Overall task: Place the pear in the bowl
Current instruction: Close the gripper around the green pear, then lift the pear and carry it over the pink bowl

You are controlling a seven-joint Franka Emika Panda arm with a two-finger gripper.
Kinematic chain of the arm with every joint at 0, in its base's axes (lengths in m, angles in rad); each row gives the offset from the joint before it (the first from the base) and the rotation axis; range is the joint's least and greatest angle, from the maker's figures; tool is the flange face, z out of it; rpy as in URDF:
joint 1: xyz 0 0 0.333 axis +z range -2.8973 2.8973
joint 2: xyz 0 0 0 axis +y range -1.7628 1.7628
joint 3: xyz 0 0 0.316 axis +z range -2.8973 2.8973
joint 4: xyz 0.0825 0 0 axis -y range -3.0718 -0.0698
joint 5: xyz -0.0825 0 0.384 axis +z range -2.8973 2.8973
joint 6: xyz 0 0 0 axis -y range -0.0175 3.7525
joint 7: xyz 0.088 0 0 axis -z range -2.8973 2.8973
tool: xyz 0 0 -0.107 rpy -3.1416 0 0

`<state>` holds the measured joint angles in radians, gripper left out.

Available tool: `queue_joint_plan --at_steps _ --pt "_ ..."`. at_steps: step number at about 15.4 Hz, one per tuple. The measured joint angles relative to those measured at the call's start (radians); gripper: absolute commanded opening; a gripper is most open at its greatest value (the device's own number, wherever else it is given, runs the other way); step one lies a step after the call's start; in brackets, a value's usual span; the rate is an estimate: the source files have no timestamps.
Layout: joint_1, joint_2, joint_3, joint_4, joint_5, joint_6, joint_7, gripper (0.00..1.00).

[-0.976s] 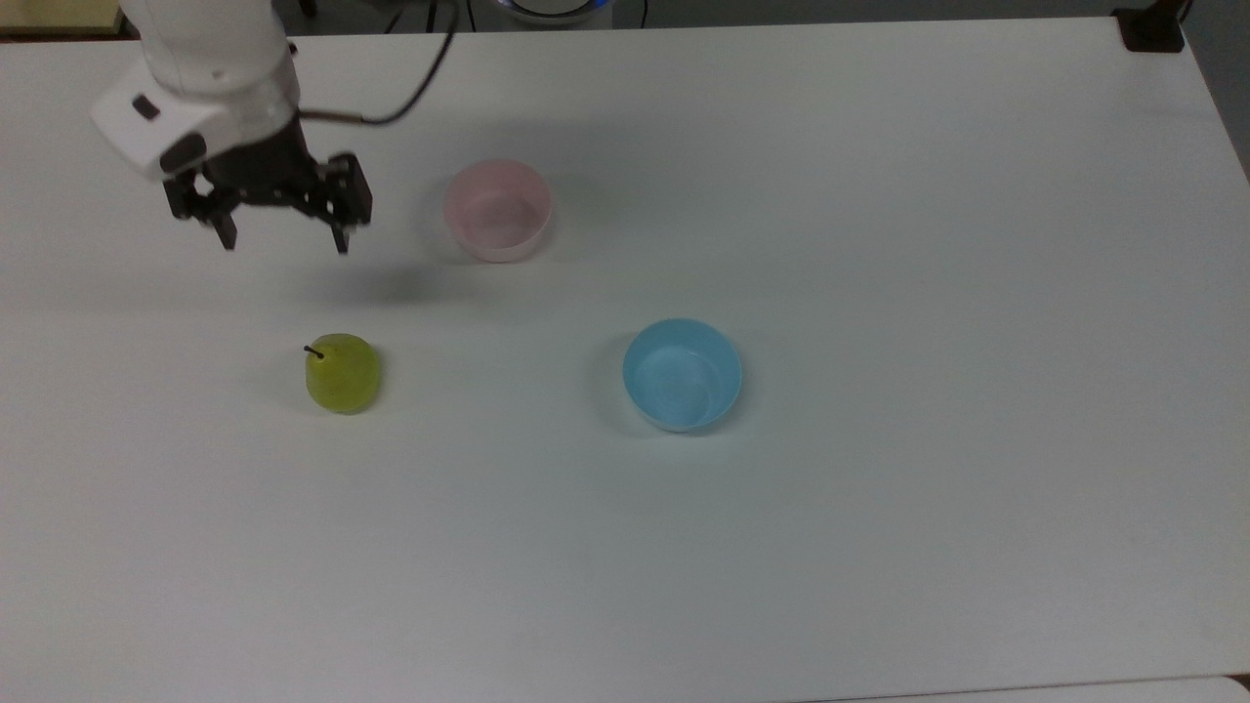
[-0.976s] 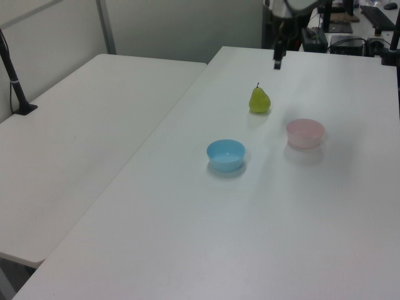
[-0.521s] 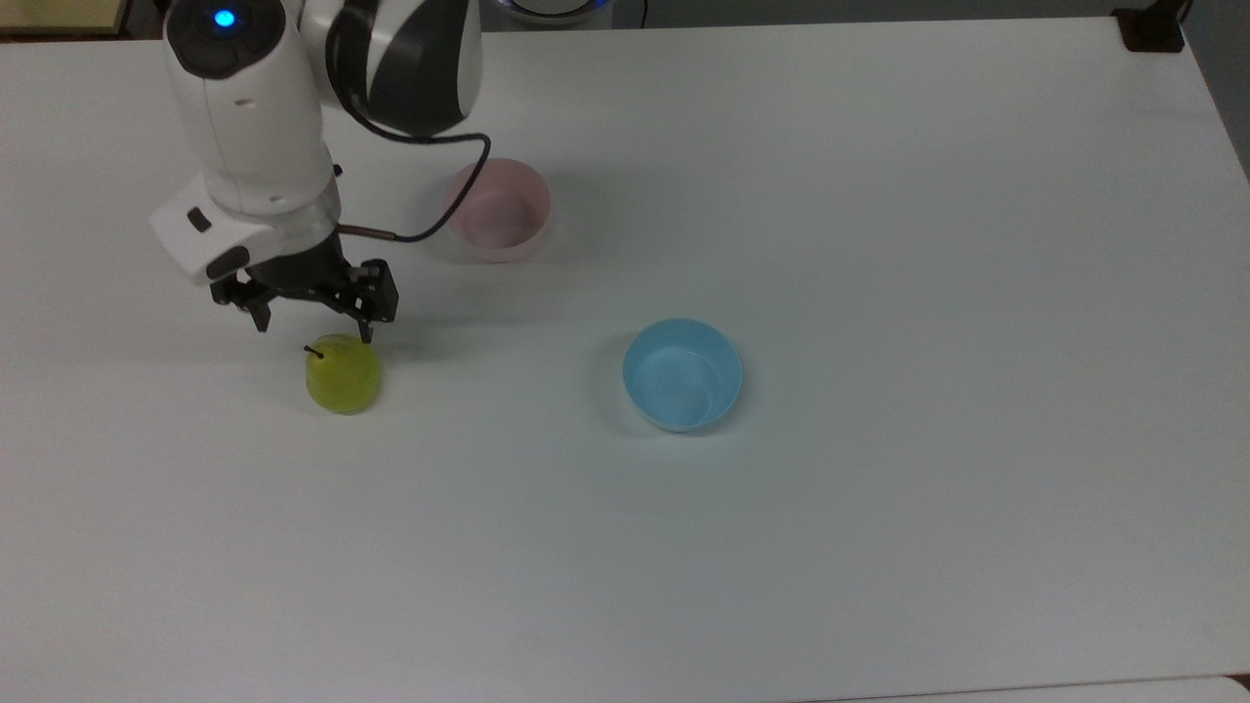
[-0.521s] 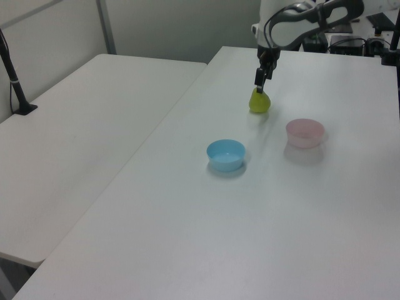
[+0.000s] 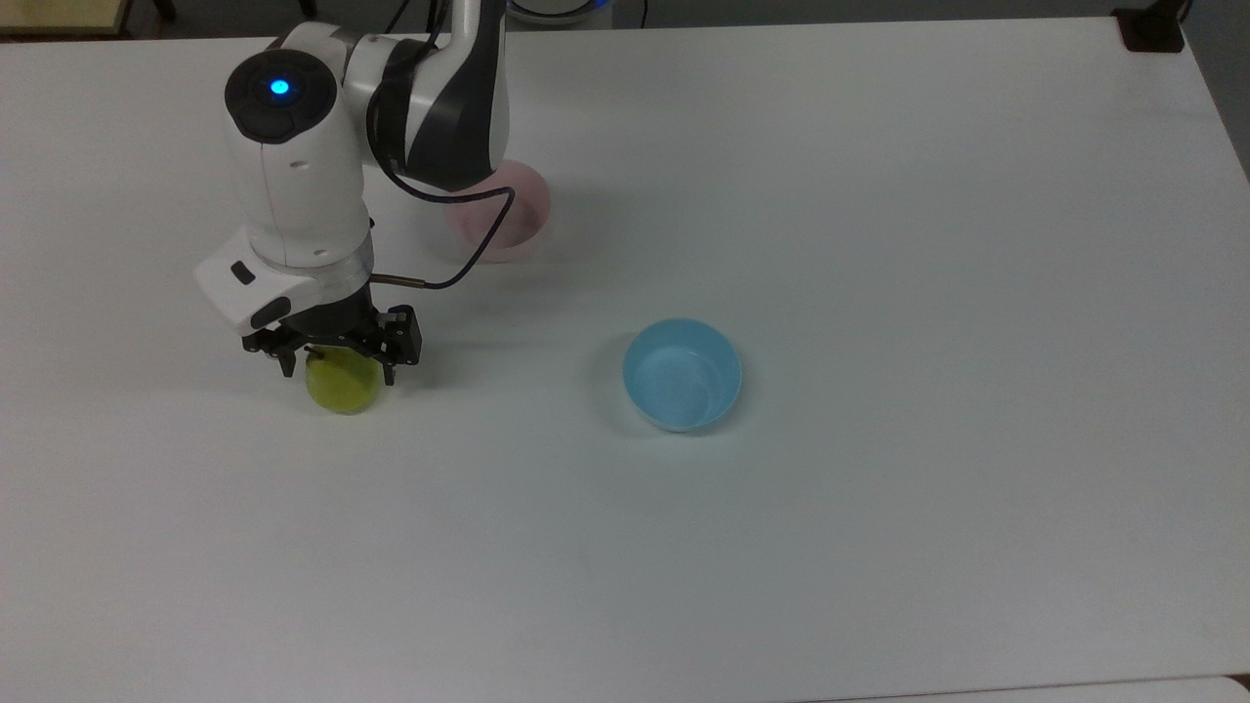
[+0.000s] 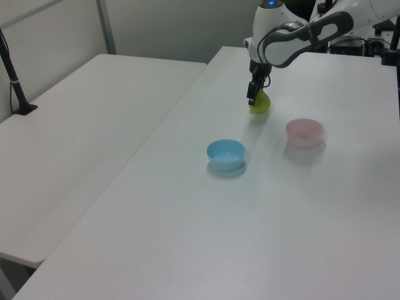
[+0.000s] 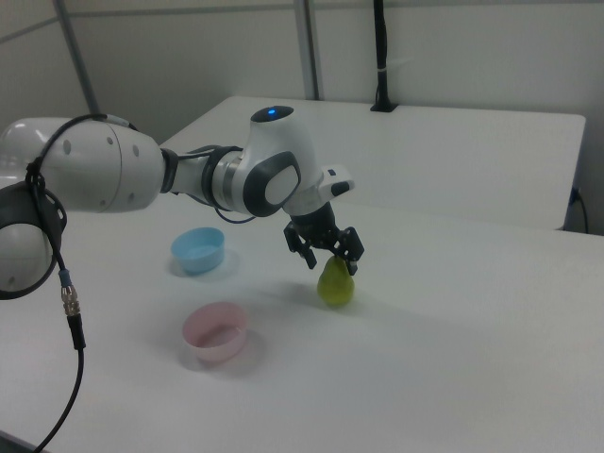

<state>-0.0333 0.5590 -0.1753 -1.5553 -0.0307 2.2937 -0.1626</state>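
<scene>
The yellow-green pear (image 5: 344,391) (image 6: 261,104) (image 7: 335,284) stands upright on the white table (image 5: 879,537). My gripper (image 5: 338,373) (image 7: 332,263) (image 6: 252,97) hangs open right over it, one finger on either side of the pear's narrow top, and the stem is hidden beneath the hand. The pale pink bowl (image 5: 525,229) (image 6: 305,132) (image 7: 216,332) sits empty beyond the pear toward the top view's upper right, partly covered by my arm in the top view.
A light blue bowl (image 5: 683,374) (image 6: 225,154) (image 7: 198,250) stands empty to the top view's right of the pear. A black cable (image 5: 469,259) loops from my wrist above the pink bowl. A second white table (image 6: 81,125) adjoins at the left view's left.
My gripper has come down and forward from beside the pink bowl until its open fingers straddle the pear's top. The pear and both bowls have stayed put.
</scene>
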Motion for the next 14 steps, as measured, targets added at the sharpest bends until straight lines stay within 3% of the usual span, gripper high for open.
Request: queue_joint_plan --at_steps 3,4,10,14 --pt "0.000 0.010 0.000 -0.003 -0.030 0.001 -0.003 0.15" --pt "0.000 0.012 0.000 -0.005 -0.036 0.001 -0.003 0.00" --pt "0.000 0.003 0.000 -0.003 -0.040 -0.008 -0.011 0.00" --pt "0.000 -0.077 0.000 0.015 -0.040 -0.142 -0.027 0.00"
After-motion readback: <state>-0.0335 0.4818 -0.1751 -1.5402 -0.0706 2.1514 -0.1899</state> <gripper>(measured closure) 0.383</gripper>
